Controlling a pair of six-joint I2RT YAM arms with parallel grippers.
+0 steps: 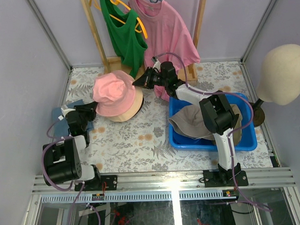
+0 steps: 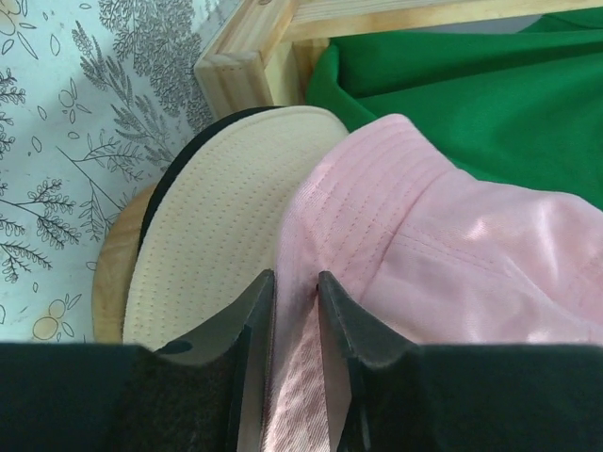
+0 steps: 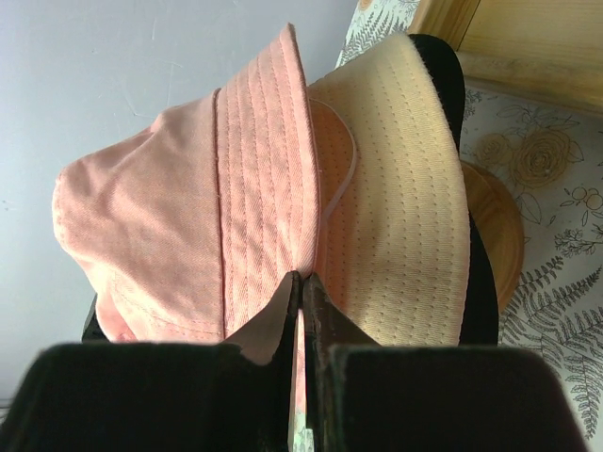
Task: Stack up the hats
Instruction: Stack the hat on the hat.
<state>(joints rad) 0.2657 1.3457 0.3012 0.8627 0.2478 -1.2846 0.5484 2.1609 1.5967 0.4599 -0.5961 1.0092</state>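
1 pink bucket hat (image 1: 114, 94), stitched rows on brim. 1 beige hat (image 3: 405, 188), dotted weave; black rim (image 3: 476, 273) past it, possibly a 3rd hat. Pale counter (image 1: 141, 142), grey-and-orange floral print. 1 blue bin (image 1: 210, 144), taupe hat (image 1: 187, 122). 1 green shirt (image 1: 122, 39), 1 pink shirt (image 1: 167, 33).

We take the hat stack (image 1: 117, 100), on a stand (image 1: 141, 142), as our marker. Within it, the upper hat (image 1: 110, 91) sits on a lower hat (image 1: 136, 109). Behind the stack stands a clothes rack (image 1: 94, 40) with shirts (image 1: 162, 33) hanging from it. Right of the stack lies a tub (image 1: 200, 143) with another hat (image 1: 190, 122) in it. Farther right stands a mannequin head (image 1: 281, 71). The left fingers (image 2: 240, 325) flank the upper hat's brim at the stack's left side. The right fingers (image 3: 273, 320) pinch that brim at the stack's far right.
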